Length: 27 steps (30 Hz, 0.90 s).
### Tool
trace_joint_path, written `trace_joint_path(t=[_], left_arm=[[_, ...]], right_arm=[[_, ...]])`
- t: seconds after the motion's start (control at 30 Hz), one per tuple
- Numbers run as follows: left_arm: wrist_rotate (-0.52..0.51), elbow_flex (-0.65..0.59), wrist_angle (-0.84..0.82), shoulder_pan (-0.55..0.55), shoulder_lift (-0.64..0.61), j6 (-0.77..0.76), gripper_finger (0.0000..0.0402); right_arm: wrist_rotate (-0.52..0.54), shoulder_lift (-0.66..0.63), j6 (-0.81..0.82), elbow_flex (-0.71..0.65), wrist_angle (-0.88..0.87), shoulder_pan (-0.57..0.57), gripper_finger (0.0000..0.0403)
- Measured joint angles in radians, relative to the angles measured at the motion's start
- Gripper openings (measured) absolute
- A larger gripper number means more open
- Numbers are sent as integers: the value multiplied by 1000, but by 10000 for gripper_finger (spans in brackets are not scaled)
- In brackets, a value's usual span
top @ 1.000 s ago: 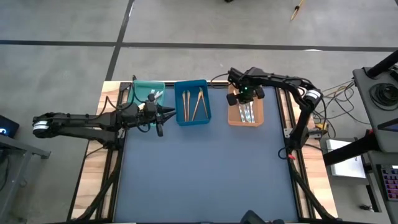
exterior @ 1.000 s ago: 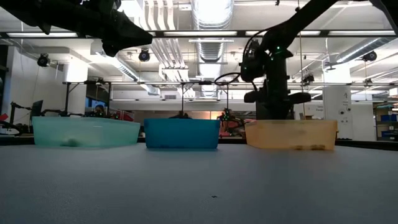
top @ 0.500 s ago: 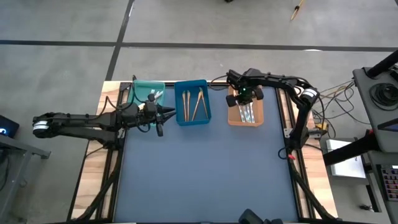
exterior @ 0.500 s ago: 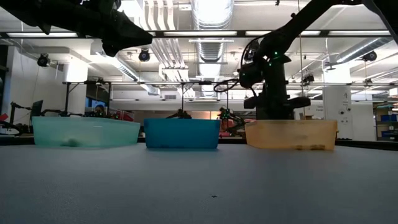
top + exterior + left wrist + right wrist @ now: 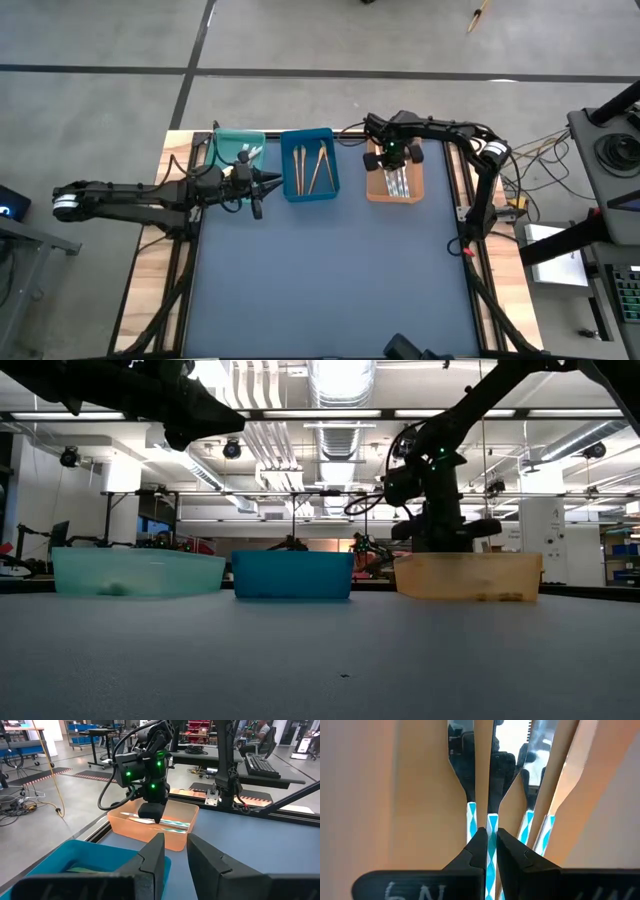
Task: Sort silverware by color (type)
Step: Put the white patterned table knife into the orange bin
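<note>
Since the earlier frames the right arm has shifted slightly over the orange tray; nothing else on the table has changed. Right pincer hangs directly above that tray, jaws all but shut on one blue-handled piece, which lies in line with the pincer among the other blue-handled silverware on the tray floor. Its long axis runs along the tray's length, parallel to its neighbours. Whether the piece is still lifted or already resting cannot be told. Left pincer hovers between the teal tray and the blue tray, jaws slightly parted, holding nothing. Tan wooden pieces lie in the blue tray, pale ones in the teal. Judgement: sorting is nearly complete; the right arm is nearer, and release is likely next.
</note>
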Motion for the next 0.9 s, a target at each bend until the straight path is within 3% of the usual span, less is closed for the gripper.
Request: trace_joint_path(t=[0.9], left_arm=[[0,0,-3,0,0,0,64]], right_arm=[[-33,2,145,-3,21,-21,13]])
